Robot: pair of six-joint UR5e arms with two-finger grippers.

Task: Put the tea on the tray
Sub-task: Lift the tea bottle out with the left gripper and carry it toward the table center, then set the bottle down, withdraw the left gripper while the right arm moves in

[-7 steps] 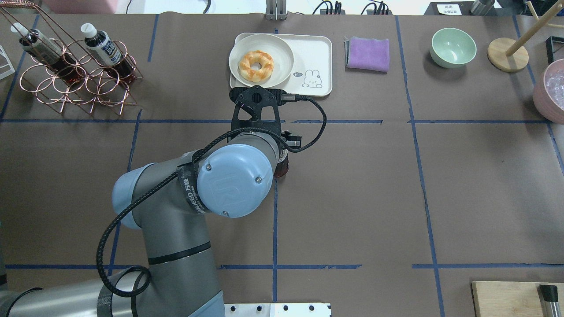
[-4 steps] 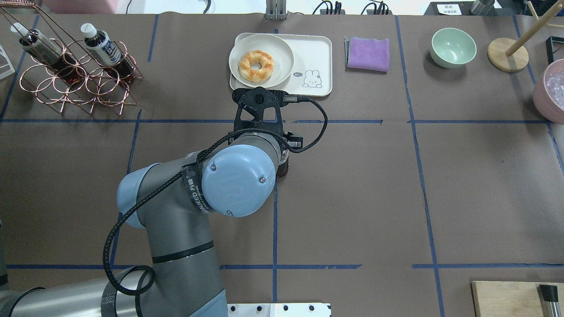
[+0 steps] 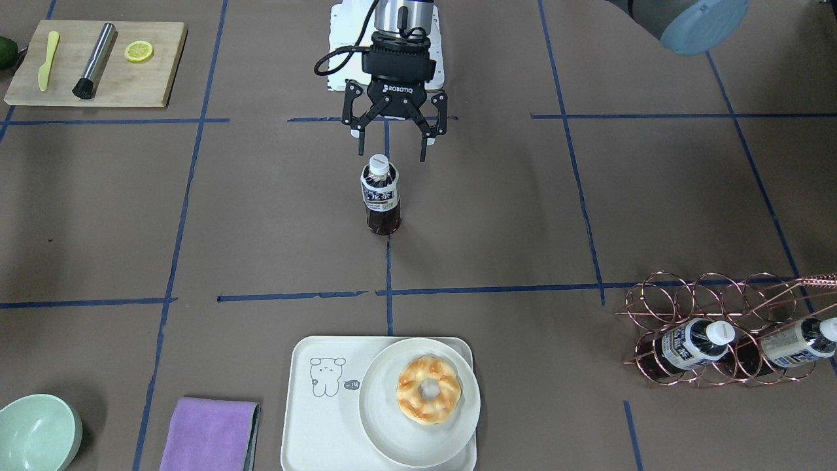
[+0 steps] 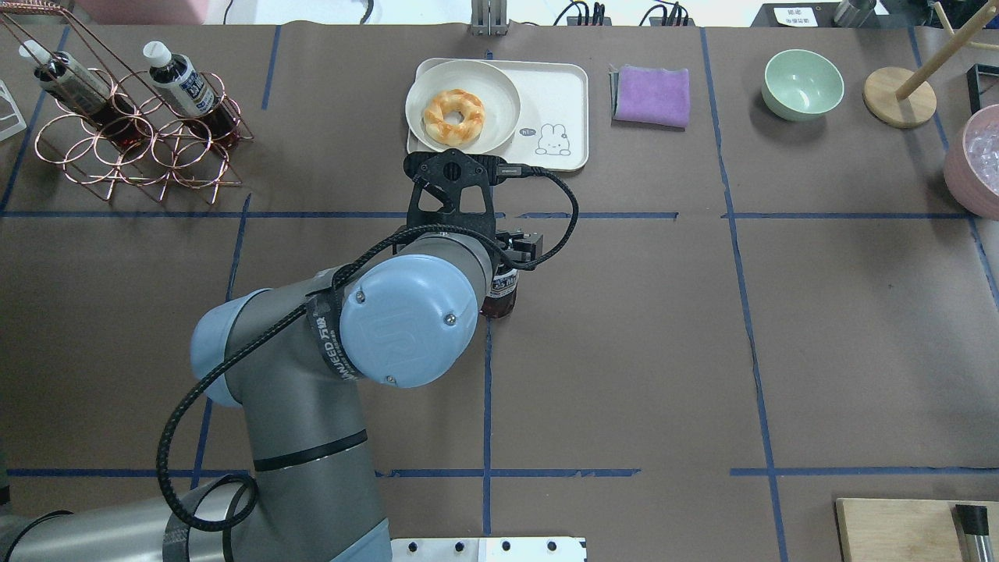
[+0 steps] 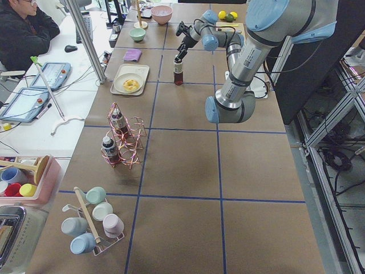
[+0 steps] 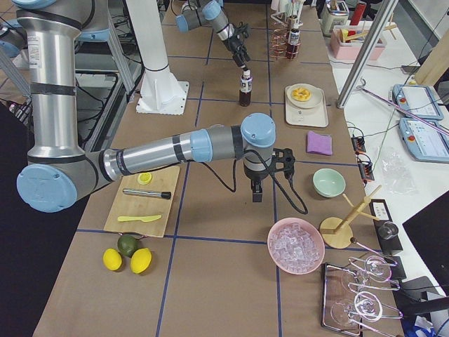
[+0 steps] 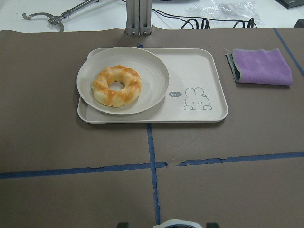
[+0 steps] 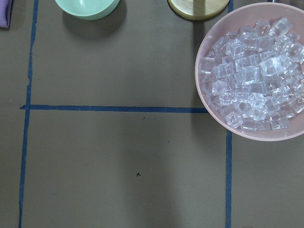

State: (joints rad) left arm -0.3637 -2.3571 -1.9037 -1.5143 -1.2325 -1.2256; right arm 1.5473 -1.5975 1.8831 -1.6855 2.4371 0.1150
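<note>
1. One tea (image 3: 380,196) stands upright on the table, well short of the tray (image 3: 312,425), on its robot side.
2. Left gripper (image 3: 391,150) is spread wide, apparently just above and behind the cap, gripping nothing.
3. Right gripper (image 6: 257,191): holding nothing; I cannot tell whether it is open or closed.
4. Remaining: grasp, carry, and set down on the tray's bare part beside the plate (image 3: 382,428).

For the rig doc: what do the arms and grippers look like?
Left arm and right arm: silver-grey tubes, light-blue round joint caps. Left gripper: black two-finger linkage, white ROBOTIQ lettering. A black braided cable loops along the left arm, held by a black strap with white print. Right gripper looks black too.
</note>
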